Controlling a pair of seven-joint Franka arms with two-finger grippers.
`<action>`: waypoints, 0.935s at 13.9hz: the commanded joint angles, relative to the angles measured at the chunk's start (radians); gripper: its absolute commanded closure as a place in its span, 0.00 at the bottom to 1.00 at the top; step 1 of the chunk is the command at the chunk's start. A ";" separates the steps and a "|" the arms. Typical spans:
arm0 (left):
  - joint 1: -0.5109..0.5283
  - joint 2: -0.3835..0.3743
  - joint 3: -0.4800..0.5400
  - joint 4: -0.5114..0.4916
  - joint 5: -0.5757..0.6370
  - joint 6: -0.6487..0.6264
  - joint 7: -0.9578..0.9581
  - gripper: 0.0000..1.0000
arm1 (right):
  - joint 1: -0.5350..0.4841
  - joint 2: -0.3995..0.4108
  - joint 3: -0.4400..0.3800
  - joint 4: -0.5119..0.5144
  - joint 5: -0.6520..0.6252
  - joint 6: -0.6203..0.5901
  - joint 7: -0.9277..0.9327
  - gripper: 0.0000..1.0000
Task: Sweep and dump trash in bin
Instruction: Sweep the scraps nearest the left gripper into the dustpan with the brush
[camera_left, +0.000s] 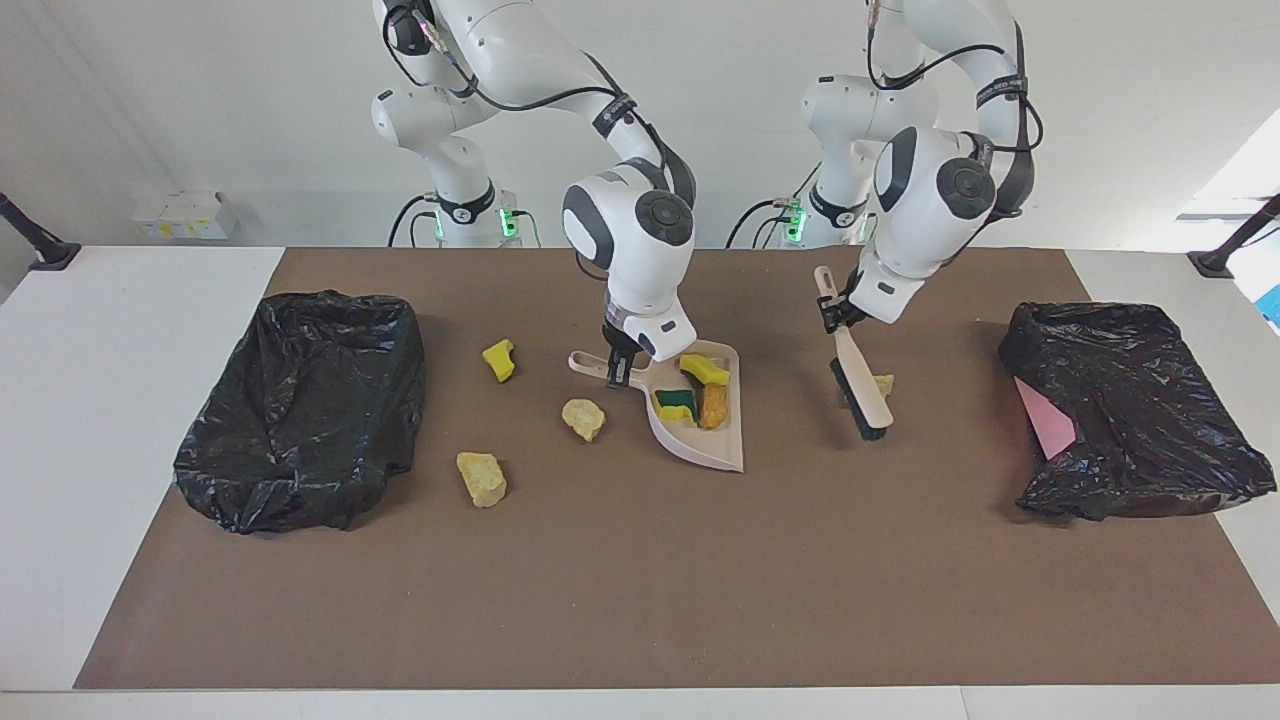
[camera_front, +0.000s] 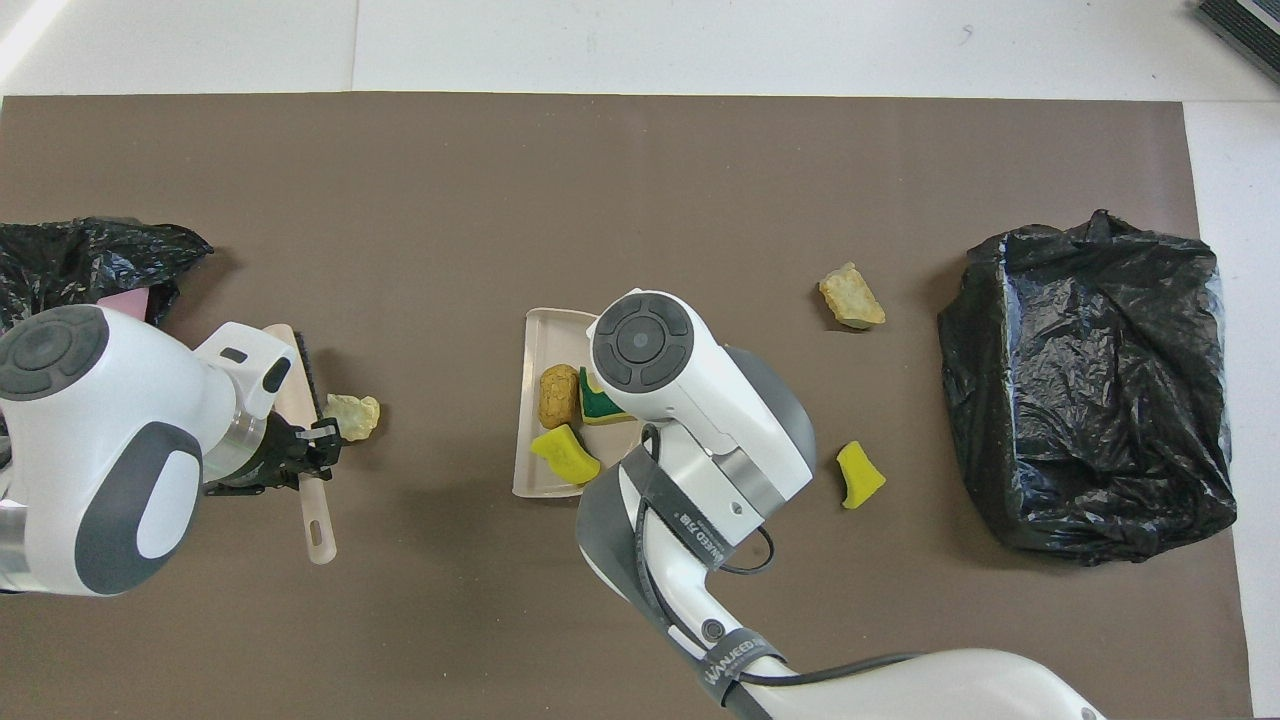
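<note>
Trash (camera_left: 704, 391): yellow-green sponges, tan lump; left fingers (camera_left: 836, 316) clamp brush (camera_left: 860, 380), right fingers (camera_left: 618, 372) dustpan (camera_left: 712, 448).

2 white arms (camera_left: 640, 240), grey joint caps, black cables, green base lights.

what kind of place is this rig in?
Probably a robotics lab test bench, not a real kitchen: two arms at a table with a brown mat, staged sponge and crumb scraps, and black bag-lined bins at both ends.
</note>
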 joint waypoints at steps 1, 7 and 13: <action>0.068 -0.092 -0.013 -0.111 0.022 0.022 -0.030 1.00 | -0.003 -0.016 0.007 -0.027 -0.021 -0.003 -0.026 1.00; -0.063 -0.066 -0.021 -0.203 0.022 0.186 -0.011 1.00 | -0.002 -0.035 0.007 -0.064 -0.021 0.010 -0.029 1.00; -0.307 0.020 -0.022 -0.192 -0.143 0.381 0.081 1.00 | 0.000 -0.035 0.007 -0.063 -0.021 0.007 -0.027 1.00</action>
